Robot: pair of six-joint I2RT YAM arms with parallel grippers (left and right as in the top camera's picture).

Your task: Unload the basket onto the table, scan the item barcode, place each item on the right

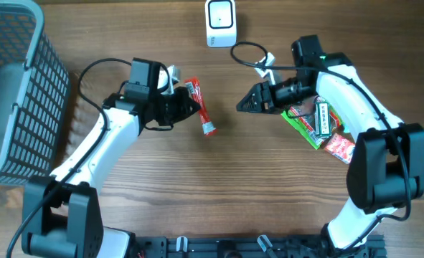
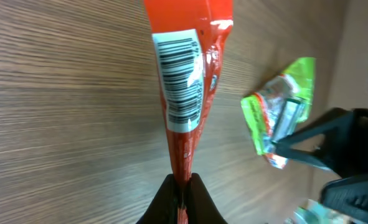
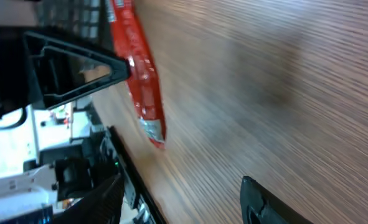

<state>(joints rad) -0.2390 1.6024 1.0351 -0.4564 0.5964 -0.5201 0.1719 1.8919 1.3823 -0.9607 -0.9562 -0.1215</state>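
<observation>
Your left end effector (image 2: 182, 186) is pinched shut on the middle of the red packet (image 2: 185, 143). The packet juts straight out ahead of its tips over the worktop (image 2: 59, 124), barcode (image 2: 180, 78) facing the wrist camera. Your right end effector (image 1: 245, 105) stands partly open and empty, with the packet just ahead of it, not touching.

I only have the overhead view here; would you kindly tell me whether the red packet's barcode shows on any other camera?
Observer: Yes, the left wrist view shows the barcode plainly, on a white label on the packet.
Operator: Thank you. How is it held?
Observer: The left gripper is shut on the packet's middle.
Operator: And the other arm?
Observer: In its wrist view the right gripper is open, with nothing between its jaws.
</observation>
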